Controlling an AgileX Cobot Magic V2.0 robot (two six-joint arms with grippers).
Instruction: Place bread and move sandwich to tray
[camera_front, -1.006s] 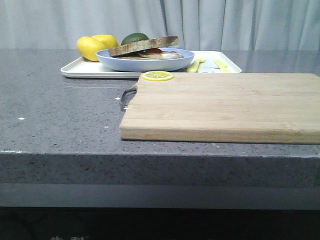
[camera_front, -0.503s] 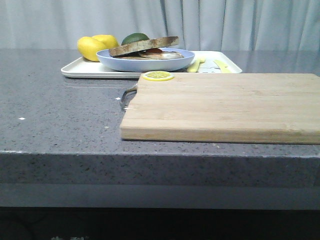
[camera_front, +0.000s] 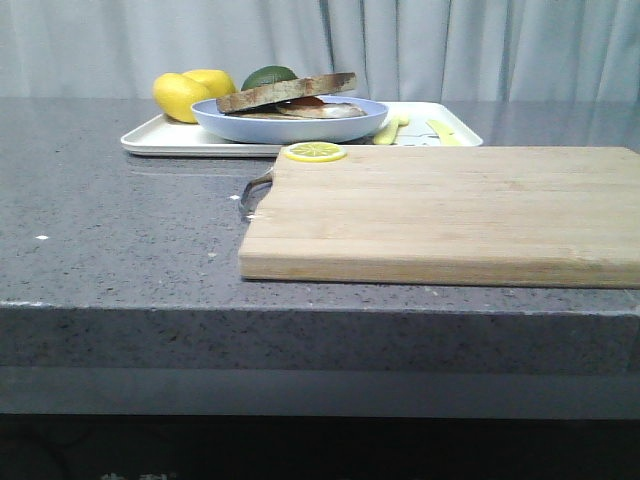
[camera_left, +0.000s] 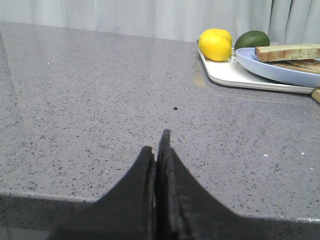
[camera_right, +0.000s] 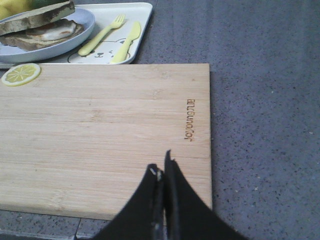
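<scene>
A grey speckled stone counter (camera_front: 120, 230) runs before pale pleated curtains (camera_front: 450, 45). The left gripper (camera_left: 159, 150) hangs low over bare counter, its black tapered fingers pressed together with nothing between them. The right gripper (camera_right: 162, 172) hangs over the near edge of the board (camera_front: 450, 210), fingers likewise closed and empty.

The board is a pale rectangular wooden slab with straight grain, a metal handle (camera_front: 252, 192) at one end and a branded mark (camera_right: 190, 120) near the other. A flat lemon slice (camera_front: 315, 152) lies on its far corner. Just behind the board sits the tray (camera_front: 160, 140), cream-white, shallow, with rounded corners. On the tray rests the round pale blue plate (camera_front: 290, 122), holding the sandwich (camera_front: 290, 98): a brown-crusted bread slice (camera_right: 37, 15) tilted atop the egg (camera_right: 52, 30) and lower slice. Beside the plate, on the tray, lie a yellow fork (camera_right: 102, 34) and knife (camera_right: 127, 41). Behind the plate sit two glossy lemons (camera_front: 190, 92) and a dark green avocado (camera_front: 268, 76).
</scene>
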